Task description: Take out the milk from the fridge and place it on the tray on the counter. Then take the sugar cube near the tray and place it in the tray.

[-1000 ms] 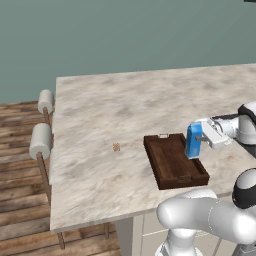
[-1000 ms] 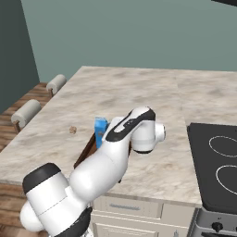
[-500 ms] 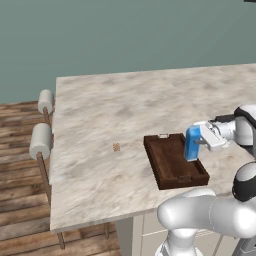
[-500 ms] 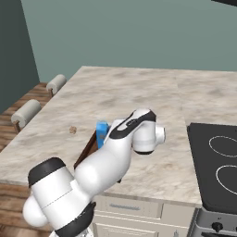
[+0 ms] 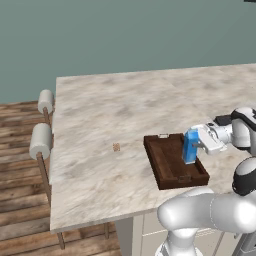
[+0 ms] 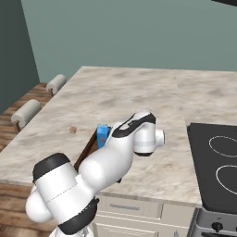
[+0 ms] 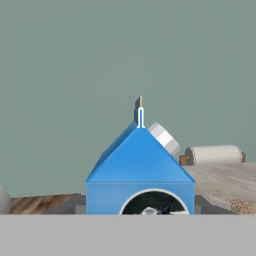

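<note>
The milk [image 5: 190, 146], a bright blue gable-top carton, stands upright over the right half of the dark wooden tray [image 5: 170, 165] on the marbled counter [image 5: 120, 105]. My gripper [image 5: 197, 144] reaches in from the right and is shut on the carton's sides. I cannot tell whether the carton's base touches the tray floor. In the hand view the milk [image 7: 140, 170] sits close at the lower middle. The sugar cube [image 5: 116, 147], tiny and tan, lies on the counter to the left of the tray. In the right base view my arm hides most of the tray [image 6: 87, 150].
Two round-backed stools [image 5: 41, 140] stand along the counter's left edge over a wooden floor. A black cooktop [image 6: 217, 162] is set into the counter to the right of the arm. A grey-green wall runs behind.
My gripper has carried the milk slightly down and to the left over the tray. The sugar cube and tray have not moved.
</note>
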